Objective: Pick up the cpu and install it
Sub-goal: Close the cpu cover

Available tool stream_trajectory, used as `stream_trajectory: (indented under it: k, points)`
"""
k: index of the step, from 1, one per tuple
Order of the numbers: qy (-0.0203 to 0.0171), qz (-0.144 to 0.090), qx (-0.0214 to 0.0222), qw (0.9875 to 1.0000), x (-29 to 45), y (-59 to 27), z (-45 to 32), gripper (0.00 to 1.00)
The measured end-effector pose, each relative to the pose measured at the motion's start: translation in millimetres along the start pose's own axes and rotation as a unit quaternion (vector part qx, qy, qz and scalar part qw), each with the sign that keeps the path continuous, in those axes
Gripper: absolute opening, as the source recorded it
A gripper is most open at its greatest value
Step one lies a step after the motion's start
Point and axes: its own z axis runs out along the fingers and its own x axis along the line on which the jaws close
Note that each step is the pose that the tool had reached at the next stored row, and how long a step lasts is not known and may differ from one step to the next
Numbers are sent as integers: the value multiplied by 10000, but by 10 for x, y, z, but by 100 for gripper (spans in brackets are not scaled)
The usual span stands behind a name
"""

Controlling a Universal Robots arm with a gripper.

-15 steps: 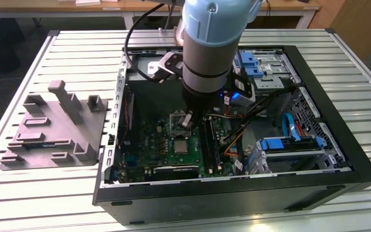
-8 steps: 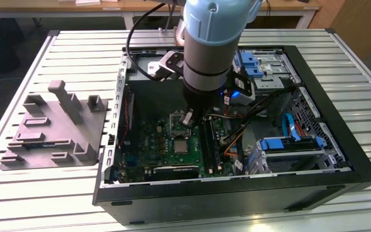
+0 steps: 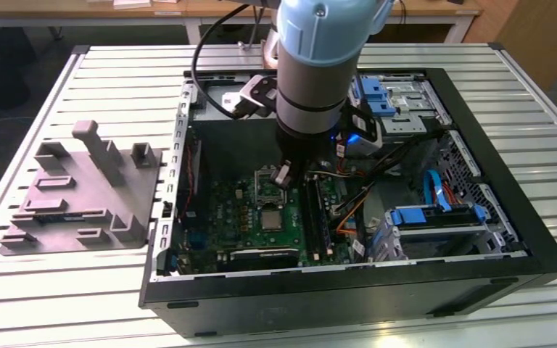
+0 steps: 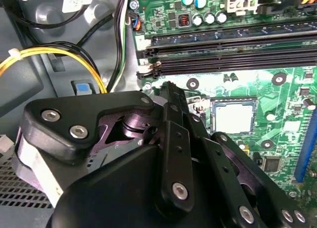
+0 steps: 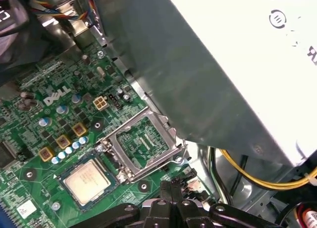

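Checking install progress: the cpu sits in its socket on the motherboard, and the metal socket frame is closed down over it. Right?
Not quite. The cpu does sit in its socket on the motherboard, but the metal socket frame is swung open beside it, not closed over it, as the first wrist view shows.

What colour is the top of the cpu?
Pale silver-grey; the cpu shows best in the first wrist view.

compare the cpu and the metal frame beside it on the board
The cpu is a solid pale silver plate; the metal frame is an open rim with the green board showing through it. The cpu lies flat in its seat; the metal frame looks swung open beside it. Both are roughly square.
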Motion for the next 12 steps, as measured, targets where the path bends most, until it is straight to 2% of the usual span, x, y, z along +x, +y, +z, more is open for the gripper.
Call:
stream_trajectory:
  k: [7,12]
  points:
    - [-13,1,-14,10000,-29,13,19,11]
    - [-9,2,-25,10000,-54,9,26,11]
